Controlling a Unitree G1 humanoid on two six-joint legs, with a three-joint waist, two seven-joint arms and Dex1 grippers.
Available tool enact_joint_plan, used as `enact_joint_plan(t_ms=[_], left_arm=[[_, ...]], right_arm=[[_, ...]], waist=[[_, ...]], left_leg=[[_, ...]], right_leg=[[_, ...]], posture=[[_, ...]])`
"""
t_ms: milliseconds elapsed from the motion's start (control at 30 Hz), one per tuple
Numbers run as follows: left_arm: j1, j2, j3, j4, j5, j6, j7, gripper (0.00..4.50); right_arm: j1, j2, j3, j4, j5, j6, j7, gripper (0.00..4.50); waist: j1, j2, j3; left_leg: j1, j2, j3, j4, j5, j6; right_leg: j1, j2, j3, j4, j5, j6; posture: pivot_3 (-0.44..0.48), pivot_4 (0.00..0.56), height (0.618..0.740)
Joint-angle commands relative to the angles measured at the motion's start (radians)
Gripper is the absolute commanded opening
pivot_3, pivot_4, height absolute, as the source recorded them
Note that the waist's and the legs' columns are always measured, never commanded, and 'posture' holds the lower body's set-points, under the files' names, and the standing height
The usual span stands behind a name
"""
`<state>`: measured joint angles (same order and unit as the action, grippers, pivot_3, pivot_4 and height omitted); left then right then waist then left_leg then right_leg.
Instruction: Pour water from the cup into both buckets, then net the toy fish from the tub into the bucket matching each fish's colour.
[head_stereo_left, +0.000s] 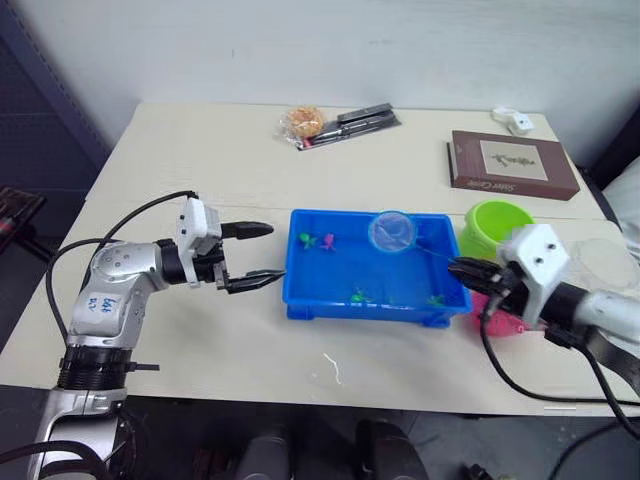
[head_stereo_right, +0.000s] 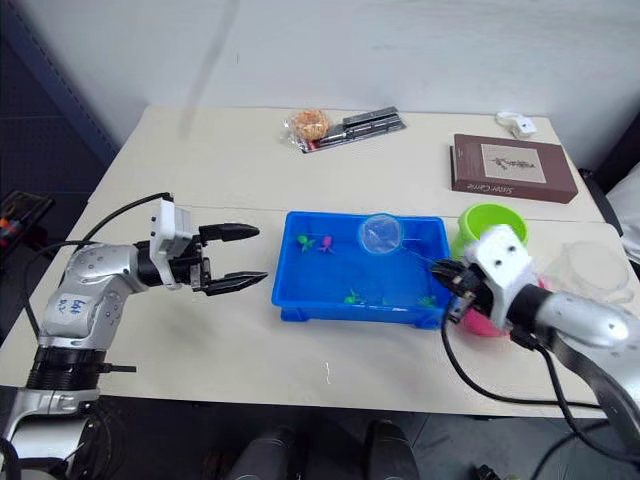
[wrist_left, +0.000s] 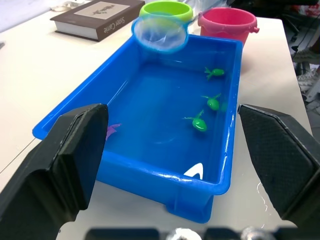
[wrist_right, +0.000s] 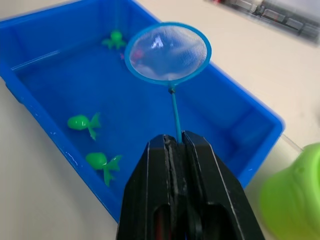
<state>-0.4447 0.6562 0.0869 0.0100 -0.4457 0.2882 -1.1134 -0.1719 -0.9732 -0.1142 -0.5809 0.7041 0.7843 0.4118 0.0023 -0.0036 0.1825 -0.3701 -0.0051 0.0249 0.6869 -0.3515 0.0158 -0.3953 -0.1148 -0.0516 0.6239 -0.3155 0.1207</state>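
The blue tub (head_stereo_left: 300, 290) sits mid-table with water in it. Four green fish (wrist_left: 199, 122) (wrist_left: 213, 103) (wrist_left: 214, 73) and a pink fish (head_stereo_left: 328, 241) lie in it. My right gripper (wrist_right: 176, 142) is shut on the thin handle of a small blue net (wrist_right: 167, 52), whose hoop hangs over the tub's far side. Something pink shows through the mesh; I cannot tell whether it is inside. The lime green bucket (head_stereo_left: 497, 225) and pink bucket (wrist_left: 227, 22) stand at the tub's right end. My left gripper (head_stereo_left: 272, 252) is open, just left of the tub. The clear cup (head_stereo_right: 597, 268) stands far right.
A brown book (head_stereo_left: 512, 165) lies at the back right, with a small white object (head_stereo_left: 517, 122) behind it. A wrapped snack (head_stereo_left: 304, 123) and black items (head_stereo_left: 362, 121) lie at the back centre. Bare table stretches left of the tub.
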Motion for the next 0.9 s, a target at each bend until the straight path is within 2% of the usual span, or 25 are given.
enact_joint_plan(t_ms=[33, 133, 367, 500, 633, 900], left_arm=[[0.026, 0.019, 0.043, -0.066, -0.018, 0.028, 0.042, 4.45], [0.038, 0.022, 0.05, -0.094, -0.016, 0.048, 0.077, 4.45], [0.034, 0.025, 0.047, -0.128, -0.015, 0.078, 0.113, 4.45], [0.044, 0.031, 0.05, -0.145, -0.02, 0.095, 0.121, 4.45], [0.06, 0.037, 0.055, -0.163, -0.022, 0.115, 0.128, 4.45], [0.07, 0.036, 0.051, -0.178, -0.02, 0.123, 0.142, 4.45]], right_arm=[[-0.138, 0.076, 0.099, 0.055, -0.031, 0.156, -0.081, 0.0], [-0.209, 0.1, 0.165, 0.093, -0.055, 0.262, -0.08, 0.0], [-0.37, 0.168, 0.293, 0.202, -0.13, 0.336, -0.019, 0.0], [-0.403, 0.221, 0.325, 0.242, -0.172, 0.304, 0.013, 0.0], [-0.459, 0.321, 0.358, 0.322, -0.234, 0.273, 0.002, 0.0], [-0.481, 0.389, 0.373, 0.393, -0.319, 0.23, 0.034, 0.0]], waist=[[-0.004, 0.0, 0.0], [0.001, 0.0, 0.0], [-0.004, 0.0, 0.0], [-0.004, 0.0, 0.0], [-0.007, 0.0, 0.0], [-0.005, 0.0, 0.0]], left_leg=[[0.0, 0.0, 0.0, 0.0, 0.0, 0.0], [-0.001, 0.0, 0.0, 0.0, 0.0, 0.0], [-0.002, -0.001, -0.001, 0.0, 0.0, 0.0], [-0.002, -0.001, -0.001, 0.0, 0.0, 0.0], [-0.002, -0.001, -0.001, 0.0, 0.0, 0.0], [-0.002, -0.001, -0.001, 0.0, 0.0, 0.0]], right_leg=[[0.0, 0.0, -0.001, 0.0, 0.0, 0.0], [0.0, 0.0, -0.002, 0.001, 0.0, 0.0], [0.0, 0.0, -0.004, 0.0, 0.0, 0.0], [0.0, 0.0, -0.007, 0.0, 0.0, 0.0], [-0.001, 0.0, -0.007, 0.001, 0.0, 0.0], [-0.001, 0.0, -0.007, 0.001, 0.0, 0.0]], posture=[[0.0, 0.15, 0.738], [0.0, 0.15, 0.738], [0.0, 0.15, 0.738], [0.0, 0.15, 0.738], [0.0, 0.15, 0.738], [0.0, 0.15, 0.738]])
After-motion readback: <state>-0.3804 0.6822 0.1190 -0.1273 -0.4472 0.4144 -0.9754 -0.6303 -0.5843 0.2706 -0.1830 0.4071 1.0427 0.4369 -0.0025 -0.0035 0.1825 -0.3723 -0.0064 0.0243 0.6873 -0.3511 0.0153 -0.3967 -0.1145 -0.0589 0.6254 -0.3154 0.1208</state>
